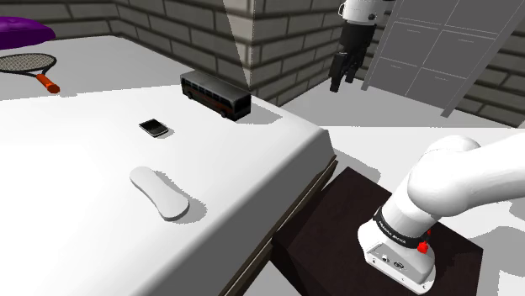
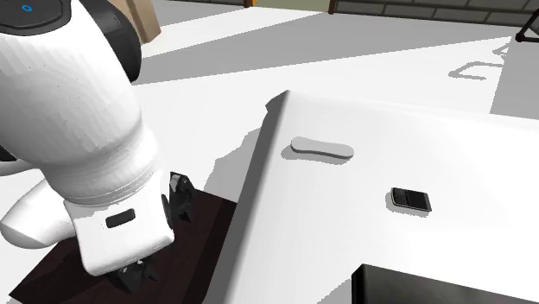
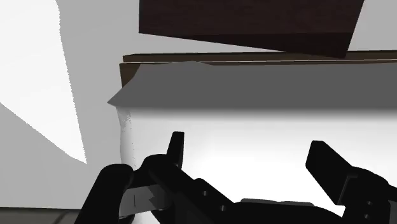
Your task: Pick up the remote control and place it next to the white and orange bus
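My shoulder camera sits beside the dark brown box stand [image 1: 336, 219], looking down over the white tabletop [image 1: 76, 185], all-black pincer [image 1: 345, 71] far off. Second exterior: close up against the white arm [image 2: 69, 129], facing the opposite way. Both share the pale oblong remote [image 1: 158, 193]. Wrist looks past the pincer onto the tabletop edge.

Our white arm with dark joints [image 1: 458, 177] bulks at the shoulder view's lower right and reaches up. Our all-black two-finger gripper [image 1: 342, 81] hangs high from the white wrist [image 1: 363, 10], pointing down. Its fingers [image 3: 176, 149] stand wide apart, clasping nothing.
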`<state>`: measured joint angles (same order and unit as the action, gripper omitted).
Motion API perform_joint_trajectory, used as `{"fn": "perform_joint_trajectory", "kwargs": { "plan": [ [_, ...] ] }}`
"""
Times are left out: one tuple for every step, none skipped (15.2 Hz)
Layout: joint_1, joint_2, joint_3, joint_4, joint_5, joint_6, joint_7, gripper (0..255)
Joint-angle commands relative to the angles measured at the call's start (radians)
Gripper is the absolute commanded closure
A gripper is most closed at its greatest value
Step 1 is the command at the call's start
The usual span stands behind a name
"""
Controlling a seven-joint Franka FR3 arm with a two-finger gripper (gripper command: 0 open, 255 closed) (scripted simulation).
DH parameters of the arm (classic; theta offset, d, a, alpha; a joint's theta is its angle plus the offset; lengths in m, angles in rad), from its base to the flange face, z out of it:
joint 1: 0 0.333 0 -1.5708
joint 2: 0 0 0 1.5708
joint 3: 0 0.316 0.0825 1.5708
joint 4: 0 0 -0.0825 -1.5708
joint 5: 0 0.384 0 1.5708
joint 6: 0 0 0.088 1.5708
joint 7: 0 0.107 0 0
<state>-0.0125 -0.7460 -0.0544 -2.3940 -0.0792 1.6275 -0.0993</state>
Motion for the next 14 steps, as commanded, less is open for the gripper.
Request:
{"fn": "perform_joint_trajectory", "kwargs": {
  "plan": [
    [0.000, 0.000, 0.000, 0.000, 0.000, 0.000, 0.000, 0],
    [0.009, 0.010, 0.018, -0.006, 0.014, 0.015, 0.021, 0],
    [0.018, 0.021, 0.037, -0.012, 0.027, 0.030, 0.042, 0],
    [0.027, 0.033, 0.055, -0.016, 0.040, 0.046, 0.063, 0],
    [0.036, 0.046, 0.073, -0.018, 0.053, 0.062, 0.084, 0],
    [0.045, 0.061, 0.091, -0.020, 0.065, 0.078, 0.104, 0],
    [0.053, 0.077, 0.110, -0.021, 0.077, 0.095, 0.125, 0],
    [0.062, 0.094, 0.128, -0.020, 0.089, 0.111, 0.145, 0],
    [0.070, 0.112, 0.146, -0.018, 0.099, 0.128, 0.165, 0],
    [0.078, 0.131, 0.164, -0.015, 0.110, 0.144, 0.185, 0],
    [0.086, 0.152, 0.182, -0.011, 0.119, 0.161, 0.205, 0],
    [0.093, 0.173, 0.199, -0.006, 0.128, 0.178, 0.225, 0],
    [0.101, 0.196, 0.217, 0.001, 0.135, 0.194, 0.246, 0],
    [0.108, 0.219, 0.234, 0.009, 0.142, 0.210, 0.266, 0]
  ]
}}
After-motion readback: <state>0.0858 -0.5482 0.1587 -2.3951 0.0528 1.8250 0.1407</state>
